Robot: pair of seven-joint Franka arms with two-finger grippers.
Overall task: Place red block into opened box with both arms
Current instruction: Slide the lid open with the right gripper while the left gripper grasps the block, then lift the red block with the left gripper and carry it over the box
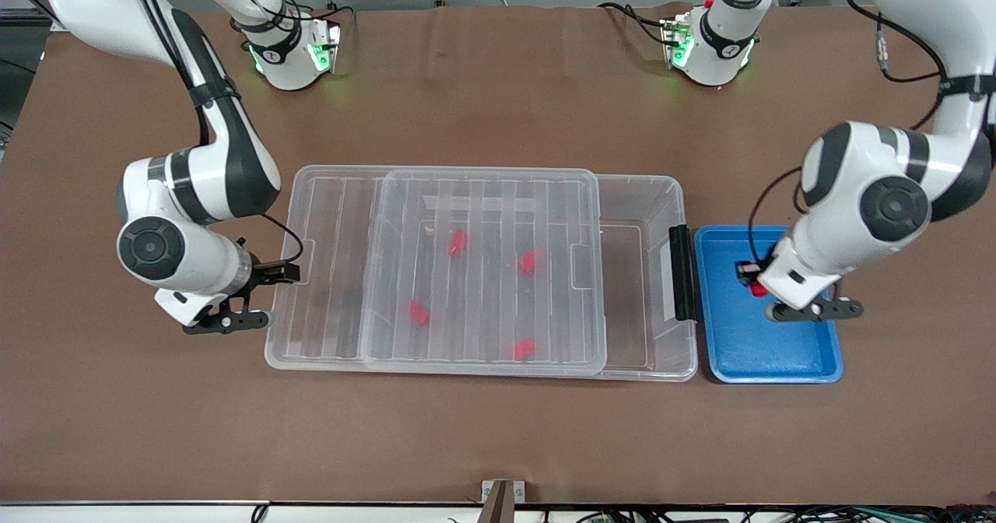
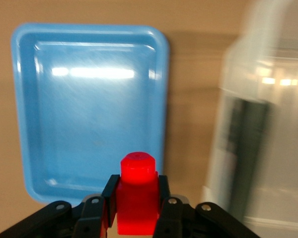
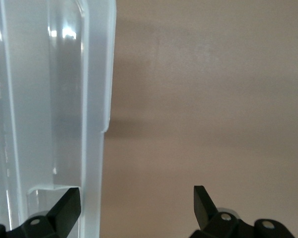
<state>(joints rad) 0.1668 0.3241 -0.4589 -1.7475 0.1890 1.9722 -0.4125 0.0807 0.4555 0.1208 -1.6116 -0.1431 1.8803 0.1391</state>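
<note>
While gripped upright, red block [image 2: 137,201] (stub uppermost)

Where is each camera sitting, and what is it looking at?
Front view: high across the table, facing both arms; shows the box, its lid, the blue tray.
Left wrist view: on the left arm, looking down at the tray; left gripper shut on the red block.
Right wrist view: on the right arm, at the box's end; right gripper open.
Shared: front and left wrist both show tray, block, box.
</note>
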